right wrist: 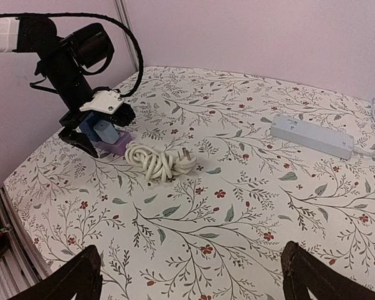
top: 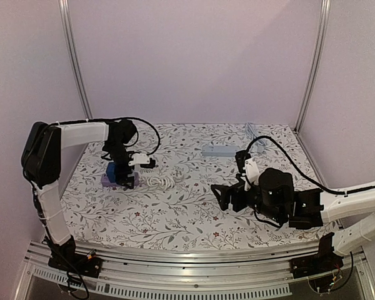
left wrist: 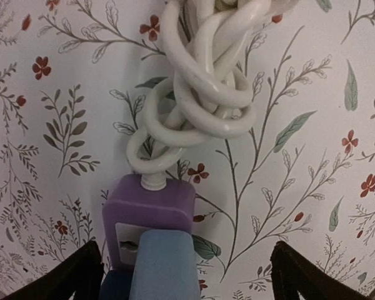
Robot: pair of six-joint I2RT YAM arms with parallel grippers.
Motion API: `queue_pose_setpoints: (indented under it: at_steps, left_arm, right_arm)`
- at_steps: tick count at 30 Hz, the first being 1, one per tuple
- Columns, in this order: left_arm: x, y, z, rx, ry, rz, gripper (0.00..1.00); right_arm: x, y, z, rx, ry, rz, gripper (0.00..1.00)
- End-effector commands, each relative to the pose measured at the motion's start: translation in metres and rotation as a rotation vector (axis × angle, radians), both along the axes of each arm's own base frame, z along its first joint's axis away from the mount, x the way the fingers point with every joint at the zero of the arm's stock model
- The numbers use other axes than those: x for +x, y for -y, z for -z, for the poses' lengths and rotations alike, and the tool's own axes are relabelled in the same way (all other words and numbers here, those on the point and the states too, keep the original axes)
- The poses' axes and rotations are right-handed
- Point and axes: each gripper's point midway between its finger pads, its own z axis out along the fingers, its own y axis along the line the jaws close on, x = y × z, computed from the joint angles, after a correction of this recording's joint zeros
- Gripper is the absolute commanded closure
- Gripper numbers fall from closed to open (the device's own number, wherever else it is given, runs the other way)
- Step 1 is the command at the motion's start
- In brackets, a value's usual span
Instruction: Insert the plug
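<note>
A white coiled cable [top: 160,180] lies at the table's left-middle; its white pronged plug [right wrist: 189,164] rests at the coil's right end. The cable's other end enters a purple block [left wrist: 149,209] with a blue piece [left wrist: 162,265] on it. A grey-white power strip [top: 219,150] lies at the back, also in the right wrist view [right wrist: 311,136]. My left gripper [top: 122,180] hangs over the purple block, open, with the block between the fingers [left wrist: 75,275], nearer the left one. My right gripper [top: 228,181] is open and empty, above the table right of the coil.
The strip's own light cable [top: 251,130] runs to the back right corner. Metal frame posts [top: 75,62] and pale walls enclose the floral tablecloth [top: 175,212]. The coil [right wrist: 153,161] and the left gripper [right wrist: 94,119] sit left of centre in the right wrist view.
</note>
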Motion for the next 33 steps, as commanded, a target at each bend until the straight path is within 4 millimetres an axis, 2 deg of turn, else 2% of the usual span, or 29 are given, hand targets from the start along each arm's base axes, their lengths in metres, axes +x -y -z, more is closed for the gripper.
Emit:
queue_pose_setpoints:
  at_steps: [1, 4, 8, 12, 15, 19, 22, 25, 26, 29, 31, 33]
  left_arm:
    - [-0.009, -0.004, -0.002, -0.024, -0.060, -0.032, 0.00]
    - [-0.001, 0.001, -0.021, -0.057, -0.010, -0.041, 0.00]
    - [0.005, 0.000, -0.037, -0.059, 0.049, -0.053, 0.00]
    - [0.011, 0.011, -0.060, -0.136, 0.115, -0.066, 0.00]
    - [0.022, 0.017, -0.090, -0.194, 0.212, -0.101, 0.01]
    - [0.018, 0.030, -0.132, -0.276, 0.324, -0.100, 0.01]
    - [0.018, 0.039, -0.177, -0.346, 0.482, -0.142, 0.01]
    - [0.024, 0.042, -0.231, -0.451, 0.704, -0.269, 0.00]
    - [0.026, 0.041, -0.240, -0.496, 0.756, -0.345, 0.00]
    - [0.036, 0.025, -0.286, -0.644, 0.967, -0.643, 0.01]
    - [0.040, 0.016, -0.305, -0.756, 0.989, -0.838, 0.00]
    - [0.042, 0.013, -0.307, -0.815, 0.926, -0.962, 0.01]
  right_arm:
    - [0.000, 0.003, -0.008, 0.027, 0.011, -0.004, 0.01]
    - [-0.001, 0.002, -0.007, 0.031, 0.008, -0.010, 0.01]
    - [-0.001, 0.001, -0.008, 0.032, 0.008, -0.011, 0.01]
    - [-0.001, 0.003, -0.009, 0.036, 0.010, -0.007, 0.01]
    - [-0.002, 0.004, -0.009, 0.036, 0.012, -0.006, 0.01]
    - [-0.002, 0.005, -0.011, 0.040, 0.013, -0.004, 0.01]
    - [-0.002, 0.005, -0.010, 0.043, 0.010, -0.003, 0.01]
    - [-0.001, 0.004, -0.009, 0.039, 0.008, 0.001, 0.01]
    - [0.000, 0.004, -0.009, 0.039, 0.008, 0.005, 0.01]
    - [0.002, 0.003, -0.006, 0.026, 0.007, 0.017, 0.01]
    - [0.004, 0.004, -0.004, 0.018, 0.007, 0.027, 0.01]
    - [0.005, 0.005, -0.002, 0.013, 0.006, 0.041, 0.01]
